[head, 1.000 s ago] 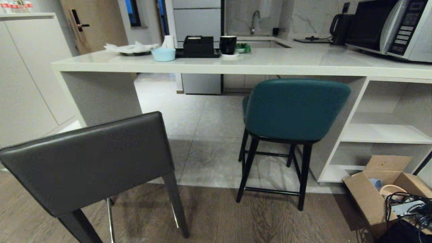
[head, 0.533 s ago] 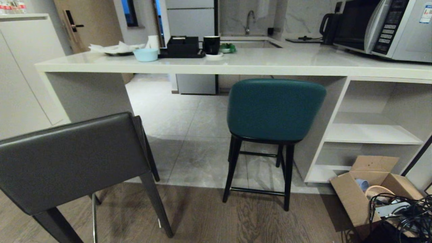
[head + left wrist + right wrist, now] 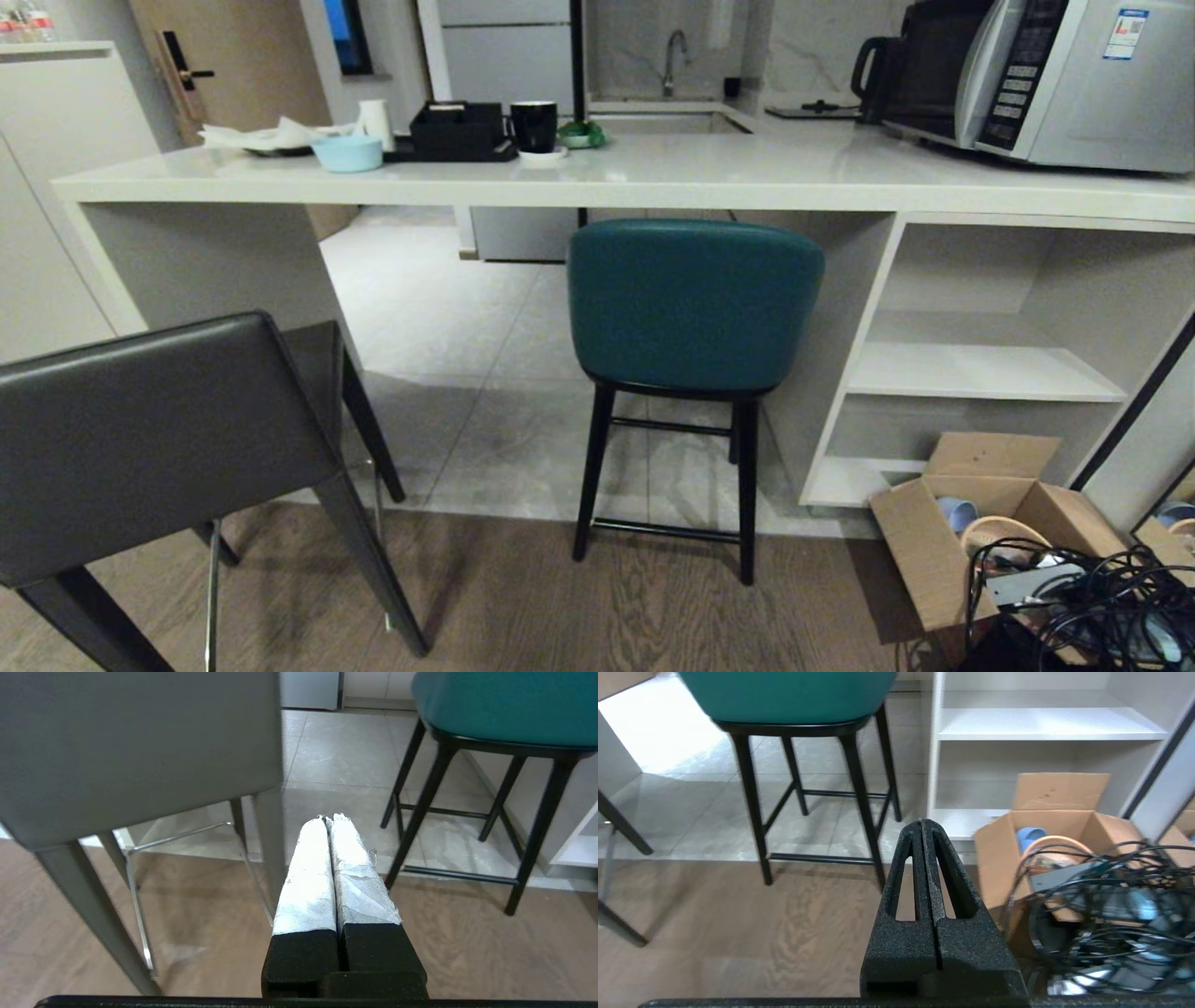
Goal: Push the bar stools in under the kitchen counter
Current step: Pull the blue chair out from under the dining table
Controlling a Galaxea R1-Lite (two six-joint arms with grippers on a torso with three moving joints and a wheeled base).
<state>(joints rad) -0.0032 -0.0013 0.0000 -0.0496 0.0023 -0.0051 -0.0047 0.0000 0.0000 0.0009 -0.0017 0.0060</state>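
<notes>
Lining up on two stools, neither tucked under the kitchen counter (image 3: 597,182) yet.

The teal stool (image 3: 695,303) stands at the counter's front edge, back just below the slab, near the white shelving (image 3: 980,369); the grey stool (image 3: 159,439) sits well out from the counter towards its panel-leg end, turned askew; our left gripper (image 3: 329,821) is clenched on nothing, low behind the grey stool; our right gripper (image 3: 922,823) is likewise pinched closed & empty, behind the teal stool, w/ a cardboard box (image 3: 1057,826) & cable tangle (image 3: 1106,905) beside it. We'd judge it best to square up to one stool at a time, press mid-backrest, go slow so it doesn't tip or twist; keep clear of the box & cables.
</notes>
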